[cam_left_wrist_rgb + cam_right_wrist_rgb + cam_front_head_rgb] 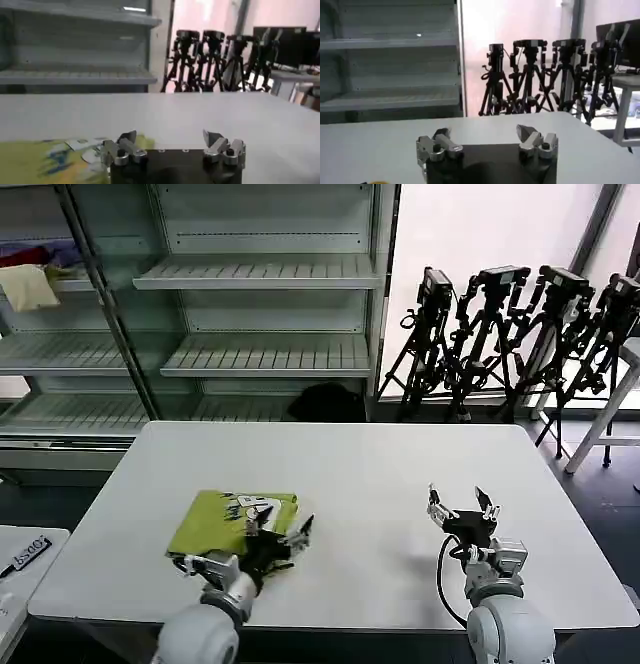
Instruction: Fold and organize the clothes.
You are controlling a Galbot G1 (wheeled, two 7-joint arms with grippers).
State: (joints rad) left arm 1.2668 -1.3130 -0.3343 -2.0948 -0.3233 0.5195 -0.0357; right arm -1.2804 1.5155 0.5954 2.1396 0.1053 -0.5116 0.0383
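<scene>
The near right corner of the folded lime T-shirt (pixel 232 522) is hidden under the left gripper (pixel 282 530), and in the left wrist view the frame's lower left edge cuts the shirt off. Its label and blue marking (pixel 75 150) are too blurred to read. The dark lump (pixel 326 401) behind the table (pixel 370 474), upper centre, cannot be identified.

Strong daylight from the windows (pixel 480 244) behind the tripods (pixel 520 334), blown out to pinkish white, tripods near silhouette. Worktop (pixel 370 474) evenly bright, mild sheen, only soft short shadows under the arms. Shelving (pixel 260 314) dimmer, greenish. Both wrist views soft: background hazy, jaws up close slightly blurred, yellow-green cloth (pixel 35 160) smeared.
</scene>
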